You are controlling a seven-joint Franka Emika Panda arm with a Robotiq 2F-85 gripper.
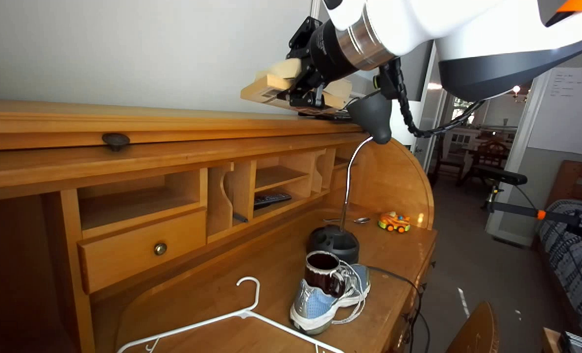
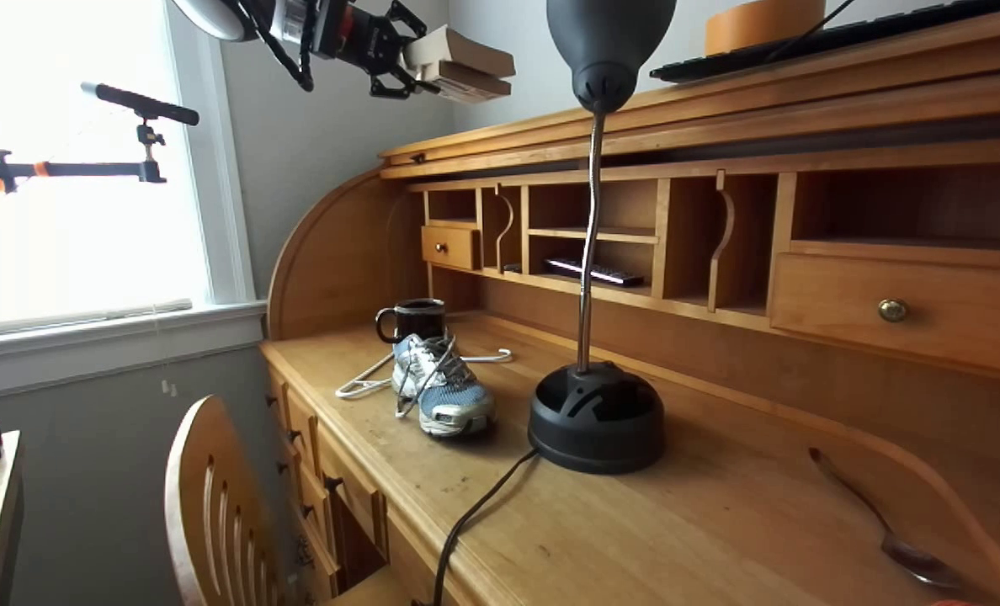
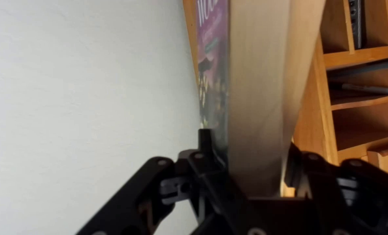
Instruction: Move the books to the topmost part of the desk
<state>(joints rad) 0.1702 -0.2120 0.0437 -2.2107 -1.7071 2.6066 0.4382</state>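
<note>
While a pincer (image 3: 249, 153) grips a small stack of books (image 2: 462, 57), its two sides pressed against them and parted only by their thickness, the books hang in the air, slightly tilted, higher than the top ledge (image 1: 188, 125) of a wooden desk (image 2: 340, 261) and apart from it. On that ledge lies a black keyboard (image 2: 875, 32); below the ledge, a shoe (image 2: 445, 391), a lamp (image 2: 597, 446) and a white hanger (image 1: 244, 313) rest on the worktop (image 2: 719, 505).

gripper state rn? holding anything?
Gripper: closed on the books, holding them in the air, not yet set down on the desk.
</note>
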